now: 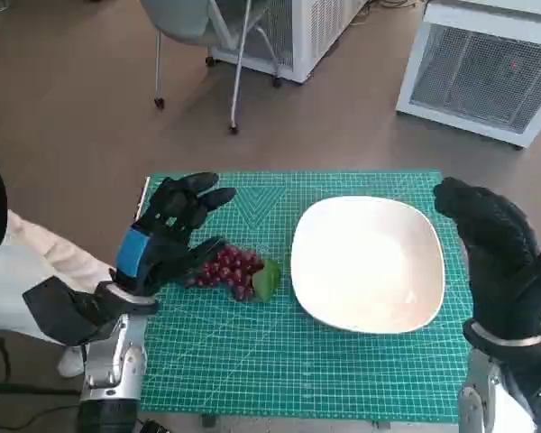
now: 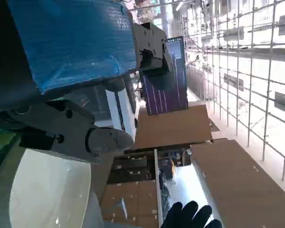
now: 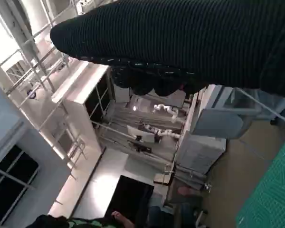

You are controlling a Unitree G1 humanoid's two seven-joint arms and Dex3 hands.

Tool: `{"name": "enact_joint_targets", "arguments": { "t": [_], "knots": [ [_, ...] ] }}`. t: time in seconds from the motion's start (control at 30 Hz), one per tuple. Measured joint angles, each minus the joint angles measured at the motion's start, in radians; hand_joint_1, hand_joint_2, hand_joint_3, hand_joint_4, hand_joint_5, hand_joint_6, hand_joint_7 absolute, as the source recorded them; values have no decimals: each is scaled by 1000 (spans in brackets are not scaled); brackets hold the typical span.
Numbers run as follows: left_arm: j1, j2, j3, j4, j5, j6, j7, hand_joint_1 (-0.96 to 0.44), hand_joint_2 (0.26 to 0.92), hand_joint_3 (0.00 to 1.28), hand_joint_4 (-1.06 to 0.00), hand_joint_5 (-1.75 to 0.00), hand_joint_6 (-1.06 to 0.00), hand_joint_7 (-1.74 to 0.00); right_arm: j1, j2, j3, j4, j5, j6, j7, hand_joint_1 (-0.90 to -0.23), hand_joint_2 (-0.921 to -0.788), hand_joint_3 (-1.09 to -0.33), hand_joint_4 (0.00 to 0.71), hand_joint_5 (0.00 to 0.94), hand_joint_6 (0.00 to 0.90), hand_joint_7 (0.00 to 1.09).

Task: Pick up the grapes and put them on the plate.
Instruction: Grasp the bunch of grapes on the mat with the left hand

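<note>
— Green mat (image 1: 343,379) fills the centre; where's the fruit?
— White plate (image 1: 325,302) sits centre-right, bare. The grapes (image 1: 230,269) lie just left of it, untouched, under the left hand (image 1: 167,236), fingers spread to close. The right hand (image 1: 494,245) idles, fingers loosely curled, holding nothing.
</note>
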Motion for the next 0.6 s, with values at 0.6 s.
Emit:
{"name": "enact_joint_targets", "arguments": {
  "t": [0.6],
  "knots": [
    [0,0,0,1,14,-5,9,-148,921,223,-121,-774,-149,-820,0,0,0,-1,0,0,0,-532,-921,-645,427,2,59,612]
  ]
}}
